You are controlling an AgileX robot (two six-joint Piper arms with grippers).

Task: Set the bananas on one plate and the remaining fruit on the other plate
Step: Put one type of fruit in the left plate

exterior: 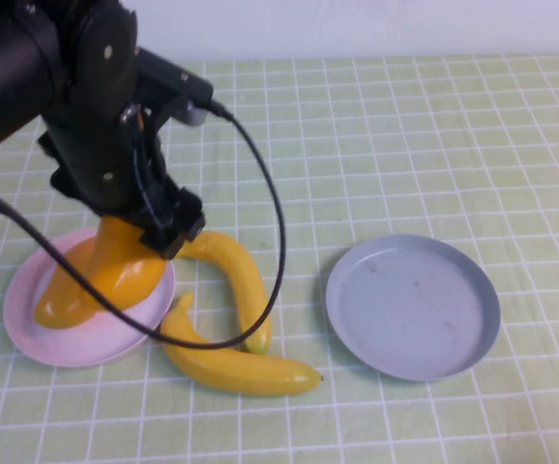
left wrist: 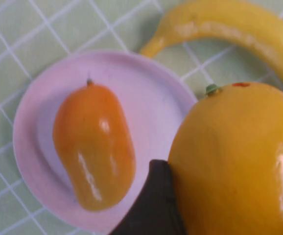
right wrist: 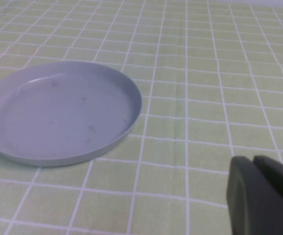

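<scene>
Your left gripper (exterior: pixel 130 253) is clamped on one mango (left wrist: pixel 234 161) above the pink plate (exterior: pixel 28 319); its arm hides part of that fruit. The second mango (left wrist: pixel 93 145) lies on the plate. Two bananas (exterior: pixel 236 367) sit at 3 o'clock from it, the grey plate (exterior: pixel 413 306) beyond. Your right gripper (right wrist: pixel 264 196), cut off, is closed.

On the left, one mango (left wrist: pixel 93 147) lies on the pink plate (exterior: pixel 38 319); the left hand (exterior: pixel 154 232) holds a second mango (exterior: pixel 115 271) above it. Two bananas (exterior: pixel 236 367) lie between that plate and the grey plate (exterior: pixel 412 307), right.
</scene>
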